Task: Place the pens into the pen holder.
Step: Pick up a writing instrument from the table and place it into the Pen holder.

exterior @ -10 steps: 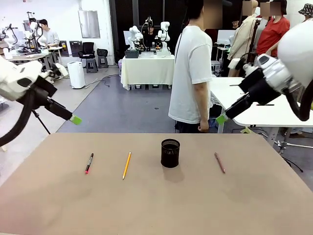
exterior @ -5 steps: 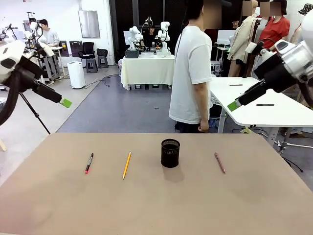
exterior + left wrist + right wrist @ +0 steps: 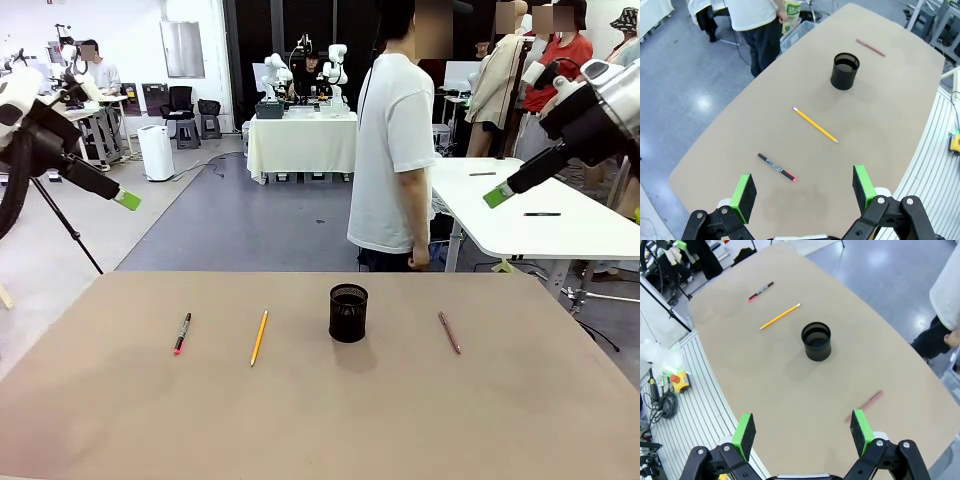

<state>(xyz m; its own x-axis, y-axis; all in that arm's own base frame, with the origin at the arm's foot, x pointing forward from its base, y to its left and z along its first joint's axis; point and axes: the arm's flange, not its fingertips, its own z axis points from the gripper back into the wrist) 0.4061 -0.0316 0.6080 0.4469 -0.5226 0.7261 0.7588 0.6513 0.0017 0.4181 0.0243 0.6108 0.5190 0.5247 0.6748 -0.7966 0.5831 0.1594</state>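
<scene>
On the tan table stands the black mesh pen holder [image 3: 348, 312] [image 3: 845, 71] [image 3: 816, 341], upright near the middle. Three pens lie flat around it: a black marker with a red end [image 3: 182, 333] [image 3: 776, 167] [image 3: 761, 291] at the left, an orange-yellow pencil [image 3: 259, 337] [image 3: 815, 125] [image 3: 780, 316] beside it, and a brownish-pink pen [image 3: 449, 332] [image 3: 870, 47] [image 3: 864, 405] right of the holder. My left gripper [image 3: 127, 200] [image 3: 802, 192] hangs high over the table's left side, open and holding nothing. High at the right, my right gripper [image 3: 497, 195] [image 3: 802, 431] is open and holds nothing.
A person in a white T-shirt [image 3: 393, 150] stands at the table's far edge, side-on, hands down. A white table [image 3: 530, 215] stands behind at the right. The tabletop [image 3: 320, 420] is bare in front of the pens.
Both arms have risen and drawn outward from the table, the left toward the left edge, the right up and to the right. Pens, holder and person have stayed put.
</scene>
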